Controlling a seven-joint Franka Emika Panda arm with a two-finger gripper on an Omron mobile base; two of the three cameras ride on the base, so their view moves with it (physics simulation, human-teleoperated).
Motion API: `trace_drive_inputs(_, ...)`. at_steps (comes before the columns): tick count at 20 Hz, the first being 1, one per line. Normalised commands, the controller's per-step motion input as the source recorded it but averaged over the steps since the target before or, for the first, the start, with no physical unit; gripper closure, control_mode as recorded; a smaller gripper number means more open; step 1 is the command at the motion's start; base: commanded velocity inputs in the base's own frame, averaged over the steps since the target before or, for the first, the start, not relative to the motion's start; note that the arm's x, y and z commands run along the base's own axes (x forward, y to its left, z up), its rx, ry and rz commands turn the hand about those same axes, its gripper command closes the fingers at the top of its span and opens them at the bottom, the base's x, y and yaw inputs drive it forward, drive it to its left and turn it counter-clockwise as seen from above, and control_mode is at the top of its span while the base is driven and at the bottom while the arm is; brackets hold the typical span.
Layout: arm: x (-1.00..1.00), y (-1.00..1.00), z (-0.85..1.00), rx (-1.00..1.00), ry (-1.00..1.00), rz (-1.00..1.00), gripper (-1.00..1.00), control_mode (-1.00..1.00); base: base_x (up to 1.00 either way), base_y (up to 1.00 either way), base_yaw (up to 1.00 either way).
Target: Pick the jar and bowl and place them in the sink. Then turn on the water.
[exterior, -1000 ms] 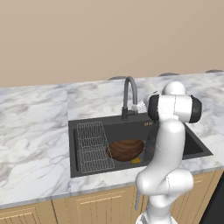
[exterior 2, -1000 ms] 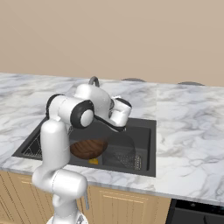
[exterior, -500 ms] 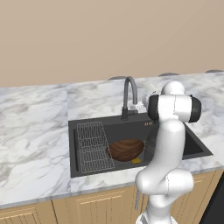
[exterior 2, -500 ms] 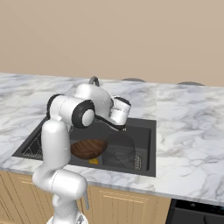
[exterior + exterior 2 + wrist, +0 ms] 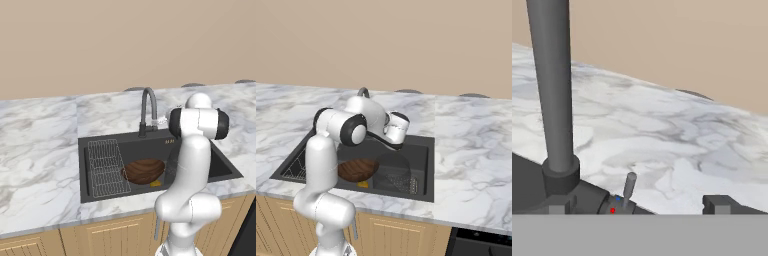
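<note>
1. I am holding the gripper (image 5: 637,209) with jaws spread wide, grasping nothing, just before the faucet lever (image 5: 629,187).
2. The bowl (image 5: 144,171) and jar (image 5: 393,171) are lying in the sink (image 5: 100,194) below my hand, side by side.

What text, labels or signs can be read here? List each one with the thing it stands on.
No readable words or numbers.
Sink: a small pale mark on the back rim near the faucet, too small to read.
Faucet base: a red dot and a blue dot beside the lever, colour marks, not text.
Wooden bowl, jar, marble counter: no lettering.
</note>
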Motion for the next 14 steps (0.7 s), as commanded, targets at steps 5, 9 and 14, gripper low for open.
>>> trace_drive_inputs(5, -0.05, -0.64, 0.00, 0.17, -0.06, 0.00, -1.00, -1.00, 0.00, 0.00, 0.00)
trace_drive_inputs(9, -0.07, -0.26, -0.11, 0.07, -0.03, 0.05, -1.00, -1.00, 0.00, 0.00, 0.00)
trace_drive_inputs(14, 0.00, 0.00, -0.38, 0.00, 0.00, 0.14, -1.00, -1.00, 0.00, 0.00, 0.00)
